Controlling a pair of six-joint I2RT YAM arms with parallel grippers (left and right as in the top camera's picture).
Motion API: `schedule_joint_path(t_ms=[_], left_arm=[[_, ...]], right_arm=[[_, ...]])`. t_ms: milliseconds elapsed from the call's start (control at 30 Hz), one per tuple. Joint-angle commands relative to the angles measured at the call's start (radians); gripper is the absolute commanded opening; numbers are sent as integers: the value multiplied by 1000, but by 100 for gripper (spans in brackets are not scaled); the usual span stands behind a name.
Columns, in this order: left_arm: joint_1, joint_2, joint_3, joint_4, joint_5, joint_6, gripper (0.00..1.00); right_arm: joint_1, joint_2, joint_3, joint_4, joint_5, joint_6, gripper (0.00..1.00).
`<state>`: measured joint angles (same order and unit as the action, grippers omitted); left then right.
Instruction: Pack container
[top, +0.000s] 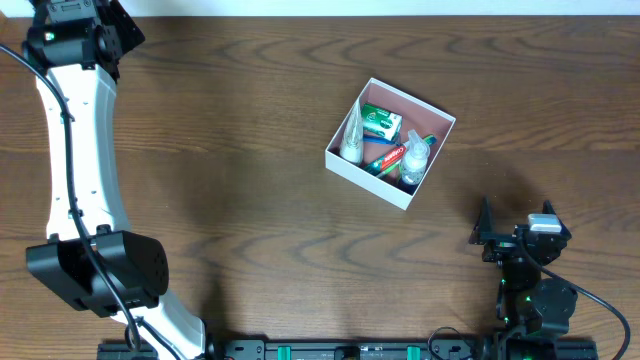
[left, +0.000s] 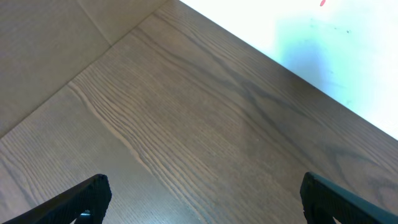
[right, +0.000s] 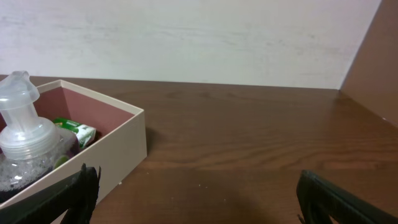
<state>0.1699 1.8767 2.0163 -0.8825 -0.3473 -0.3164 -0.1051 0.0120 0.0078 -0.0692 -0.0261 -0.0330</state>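
Stretching wide, the brown tabletop carries all. The left arm is at the far left corner, jaws open over bare wood. The right arm sits near, jaws open, facing the far edge. The box lies right of the middle, holding a bottle and green pack.

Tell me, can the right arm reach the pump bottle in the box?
Probably yes: the right gripper is open, only bare table lies before the container, and the pump bottle rises uncovered above its near wall.
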Motion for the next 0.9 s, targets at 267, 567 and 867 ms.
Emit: schedule_joint_path(t_ms=[267, 567, 867], left_arm=[[2, -3, -5, 1, -16, 5, 98], [2, -3, -5, 0, -16, 5, 98], [-37, -36, -7, -87, 26, 5, 98]], right_arm=[[7, -3, -2, -5, 11, 17, 99], [7, -3, -2, -5, 10, 17, 99], [7, -3, -2, -5, 10, 17, 99]])
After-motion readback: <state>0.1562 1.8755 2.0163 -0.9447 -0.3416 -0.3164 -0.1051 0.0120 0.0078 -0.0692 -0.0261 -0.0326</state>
